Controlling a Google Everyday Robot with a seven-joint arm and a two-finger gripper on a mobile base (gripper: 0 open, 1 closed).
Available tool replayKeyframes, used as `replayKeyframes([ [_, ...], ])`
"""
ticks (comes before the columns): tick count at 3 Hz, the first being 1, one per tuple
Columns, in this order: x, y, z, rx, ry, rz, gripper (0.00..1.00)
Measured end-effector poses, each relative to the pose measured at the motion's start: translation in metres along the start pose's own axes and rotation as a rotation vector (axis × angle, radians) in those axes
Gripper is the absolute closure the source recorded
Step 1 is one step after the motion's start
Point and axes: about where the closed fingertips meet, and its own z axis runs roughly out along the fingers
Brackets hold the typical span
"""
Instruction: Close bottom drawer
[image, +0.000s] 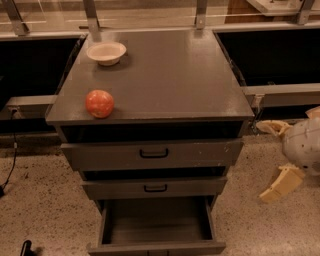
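The bottom drawer (157, 225) of the grey cabinet stands pulled out toward me, and its deep grey box is empty. Its front panel (157, 248) lies at the lower edge of the view, and its handle does not show. The middle drawer (155, 188) and the top drawer (152, 153) above it are pushed nearly in, each with a black bar handle. My gripper (266, 159) is at the right edge, to the right of the cabinet at drawer height. It is apart from the cabinet, open and empty, with cream fingers (281, 184) spread.
A red apple (99, 103) and a white bowl (106, 53) sit on the cabinet top (165, 75). Dark shelving and metal rails run behind on both sides. Speckled floor lies around the cabinet. A black cable (11, 160) runs at the left.
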Motion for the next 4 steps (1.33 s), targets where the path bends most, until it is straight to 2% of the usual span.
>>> replayKeyframes([
  [1, 0.005, -0.009, 0.003, 0.071, -0.047, -0.010, 0.00],
  [2, 0.023, 0.002, 0.041, -0.038, -0.023, 0.023, 0.00],
  [3, 0.051, 0.042, 0.097, -0.119, -0.073, 0.055, 0.00],
  [4, 0.093, 0.088, 0.154, -0.133, -0.100, 0.043, 0.00],
])
